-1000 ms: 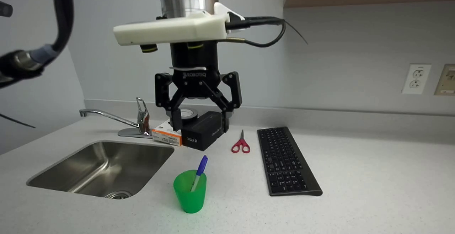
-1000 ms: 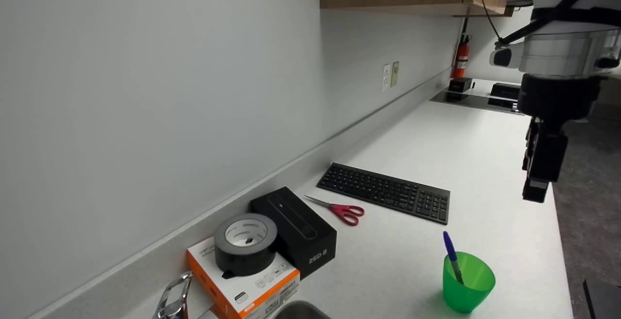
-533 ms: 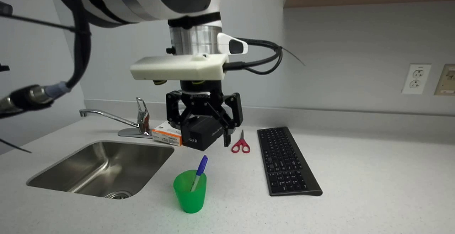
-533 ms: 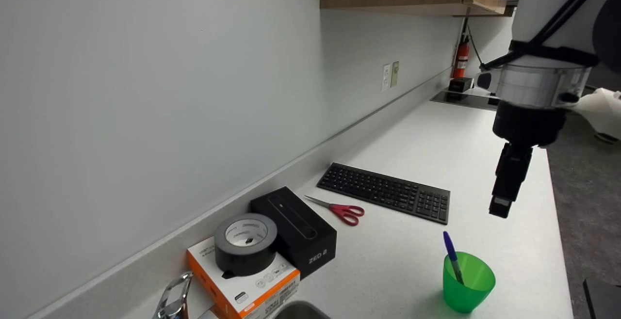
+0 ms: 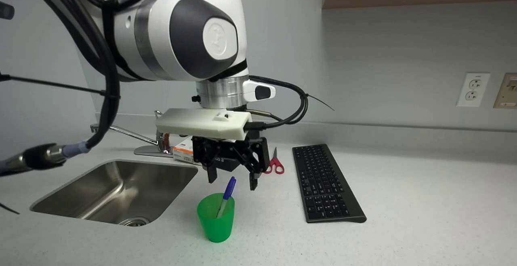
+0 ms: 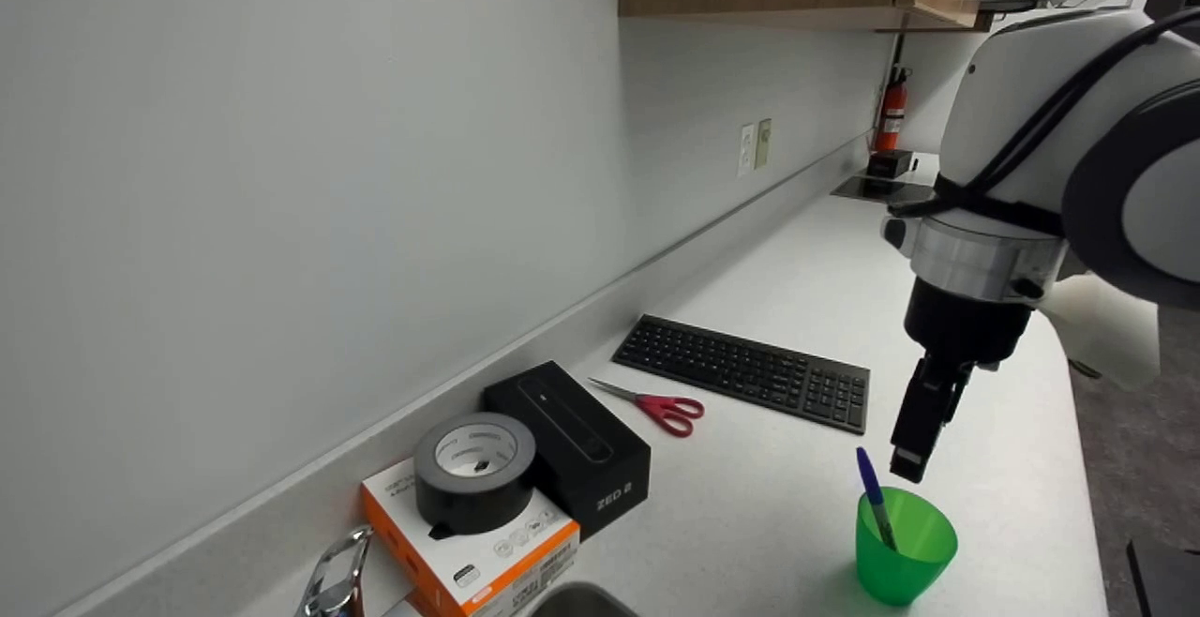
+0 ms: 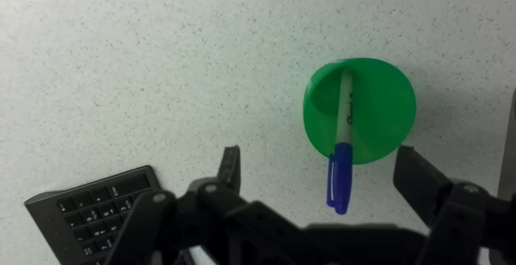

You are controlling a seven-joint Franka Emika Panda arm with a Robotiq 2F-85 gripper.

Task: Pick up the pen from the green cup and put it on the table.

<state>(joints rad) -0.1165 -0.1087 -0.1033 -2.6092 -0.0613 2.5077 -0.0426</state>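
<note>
In an exterior view, my black two-finger claw (image 5: 232, 184) hangs above the smooth, light grey-white countertop (image 5: 424, 237), fingers well apart. The slim marker pen (image 5: 229, 189) is in the small, bright green, translucent plastic cup (image 5: 217, 227): blue-purple cap up, pale grey barrel inside, tilted, cap poking past the rim. My tips show either side of the cap's top; can't tell depth from there. A stainless steel sink (image 5: 169, 177) is to the cup's left, & red-handled scissors (image 5: 276, 162) & a long black keyboard (image 5: 329, 189) are to its right.

In an exterior view, a fat roll of black tape (image 6: 476, 503) sits on a white-&-orange box (image 6: 511, 547), next to a black box (image 6: 572, 448) w/ ZED lettering. There my fingertips (image 6: 908, 464) are near the pen's cap, w/ a gap showing b/w; the pen leans on the rim.

Wrist cam looks down: my fingers spread wide, pen showing b/w them, nearer the right-hand one as seen, touching neither. Its barrel is whitish w/ dark script; the cap is deep blue w/ a slim clip along one side & sticks out over the rim. A corner of the keyboard shows, part hidden by the claw.
</note>
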